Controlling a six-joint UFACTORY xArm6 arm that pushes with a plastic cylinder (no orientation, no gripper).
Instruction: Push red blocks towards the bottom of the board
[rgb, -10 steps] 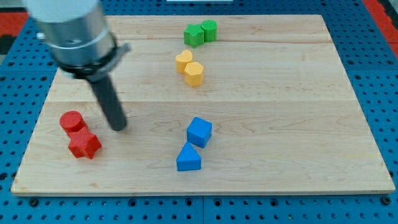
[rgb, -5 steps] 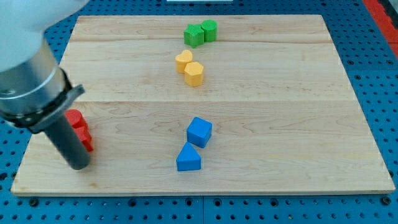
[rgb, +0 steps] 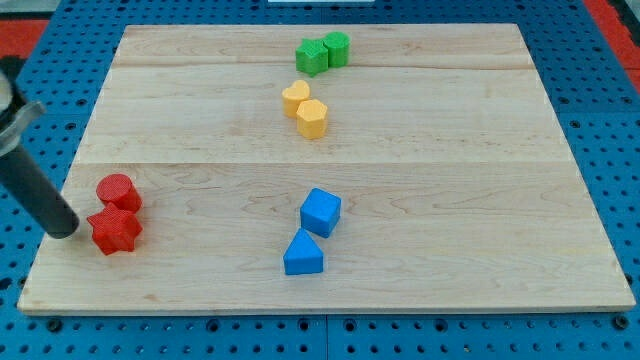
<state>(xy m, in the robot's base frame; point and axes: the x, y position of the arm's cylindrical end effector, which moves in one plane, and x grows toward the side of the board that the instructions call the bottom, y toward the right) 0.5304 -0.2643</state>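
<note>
Two red blocks sit near the board's left edge: a red cylinder (rgb: 118, 191) and, just below and touching it, a red star-shaped block (rgb: 114, 231). My dark rod comes in from the view's left, and my tip (rgb: 64, 230) rests on the board just left of the red star block, a small gap apart from it. Both red blocks lie in the lower half of the board, some way above its bottom edge.
A blue cube (rgb: 321, 212) and a blue triangular block (rgb: 302, 254) sit at bottom centre. Two yellow blocks (rgb: 305, 109) sit upper centre. Two green blocks (rgb: 323, 52) sit near the top edge. The wooden board (rgb: 450, 150) lies on blue pegboard.
My tip moved from the right of the red blocks, down and around to their left. The red star block shifted left and now sits nearly under the cylinder.
</note>
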